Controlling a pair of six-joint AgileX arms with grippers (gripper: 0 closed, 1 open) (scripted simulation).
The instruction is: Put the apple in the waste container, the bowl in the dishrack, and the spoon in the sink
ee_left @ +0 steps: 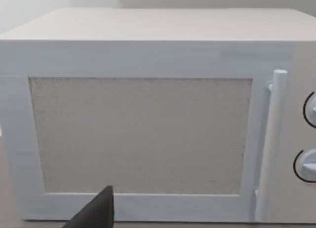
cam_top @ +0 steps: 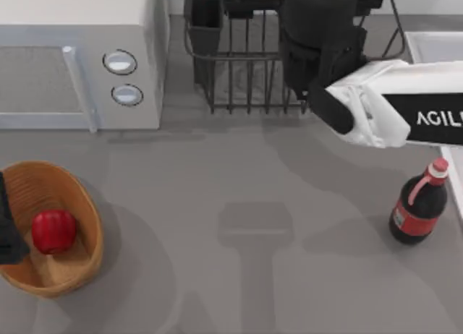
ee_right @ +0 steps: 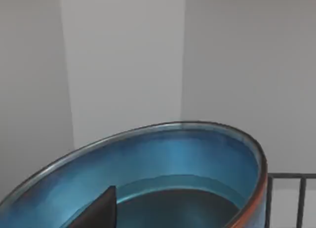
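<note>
The red apple [cam_top: 53, 230] lies inside the orange-tan waste container [cam_top: 76, 197] at the front left. My left gripper [cam_top: 7, 229] sits at the table's left edge, right beside the basket. My right arm reaches over the dark wire dishrack [cam_top: 239, 81] at the back, with the right gripper [cam_top: 318, 16] above the rack. In the right wrist view the blue-teal bowl [ee_right: 187, 159] with its reddish rim is tilted and held up close, one finger [ee_right: 96, 210] inside it and rack bars [ee_right: 291, 198] just beyond. The sink's pale rim [cam_top: 428, 39] is at the right edge. The spoon is out of view.
A white microwave [cam_top: 79, 30] with two knobs stands at the back left and faces the left wrist camera [ee_left: 148, 134]. A dark bottle [cam_top: 418, 204] with a red label and cap stands at the right, next to the sink. The rack's cutlery cup [cam_top: 206, 19] is at its left corner.
</note>
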